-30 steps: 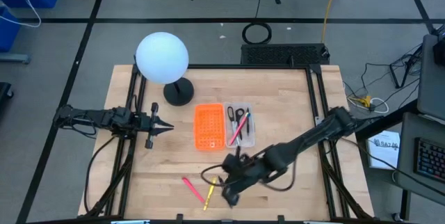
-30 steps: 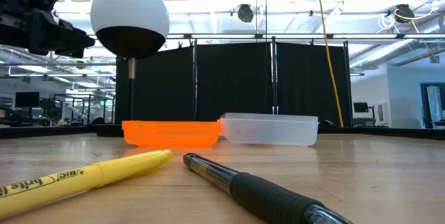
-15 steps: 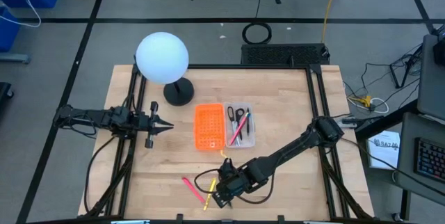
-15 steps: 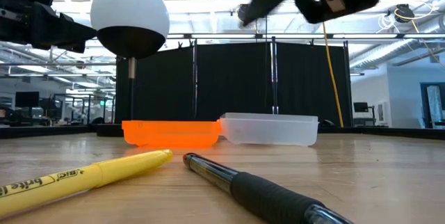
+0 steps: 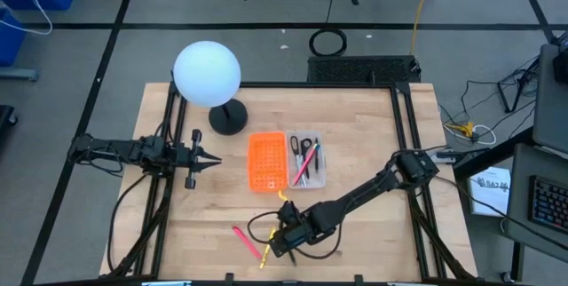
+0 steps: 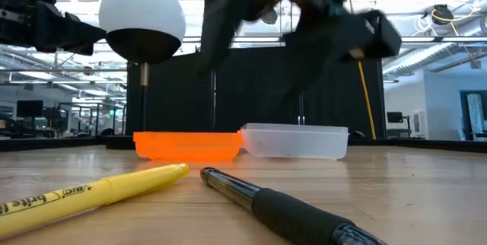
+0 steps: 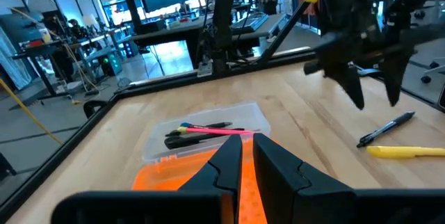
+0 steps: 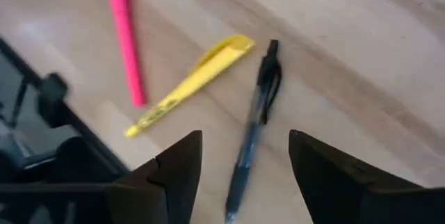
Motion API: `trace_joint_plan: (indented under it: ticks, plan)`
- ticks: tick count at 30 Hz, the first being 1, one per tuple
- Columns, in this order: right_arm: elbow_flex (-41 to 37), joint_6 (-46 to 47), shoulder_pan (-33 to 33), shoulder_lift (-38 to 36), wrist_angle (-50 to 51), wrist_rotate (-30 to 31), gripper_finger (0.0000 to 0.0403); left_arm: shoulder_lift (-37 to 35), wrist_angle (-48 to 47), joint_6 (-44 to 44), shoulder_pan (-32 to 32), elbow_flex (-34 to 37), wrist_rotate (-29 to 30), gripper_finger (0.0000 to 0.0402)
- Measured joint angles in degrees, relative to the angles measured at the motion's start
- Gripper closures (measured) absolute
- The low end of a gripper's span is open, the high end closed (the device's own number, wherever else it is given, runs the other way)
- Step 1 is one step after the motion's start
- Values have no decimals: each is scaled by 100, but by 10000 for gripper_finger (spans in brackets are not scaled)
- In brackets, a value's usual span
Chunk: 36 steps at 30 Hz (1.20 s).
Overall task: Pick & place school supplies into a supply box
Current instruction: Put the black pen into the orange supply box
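A dark pen [image 8: 256, 123] lies on the wood near the table's front edge, with a yellow highlighter [image 8: 191, 85] and a pink pen [image 8: 125, 36] beside it. My right gripper [image 8: 240, 172] hangs open just above the dark pen, one finger on either side, touching nothing; in the low view it [image 6: 255, 77] is clear of the table. The clear supply box [image 5: 307, 161] at mid-table holds black-handled scissors [image 5: 301, 146] and a pink pen. My left gripper [image 5: 213, 162] waits shut at the left, above the table.
An orange perforated tray [image 5: 266, 162] sits against the box's left side. A lamp with a white globe [image 5: 206, 73] stands on a dark base [image 5: 228, 119] at the far left. Bare wood lies right of the box and in the near right corner.
My right gripper has come down from above toward the dark pen and now hangs low over it. The pens, the box and the tray have stayed where they were.
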<state>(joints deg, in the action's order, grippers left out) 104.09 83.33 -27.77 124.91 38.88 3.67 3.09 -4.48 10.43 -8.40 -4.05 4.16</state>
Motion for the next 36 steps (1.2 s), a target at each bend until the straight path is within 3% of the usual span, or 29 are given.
trace_joint_plan:
  ticks: [14,31,36]
  plan:
    - [42,165,-38,688,-220,-802,203,1,-71,-62,0,-2,2,355]
    - [70,-44,7,1299,1229,-832,208,0,-225,-177,1,-7,33,355]
    - [64,13,-26,1299,1120,-450,233,2,-228,-206,0,-8,37,355]
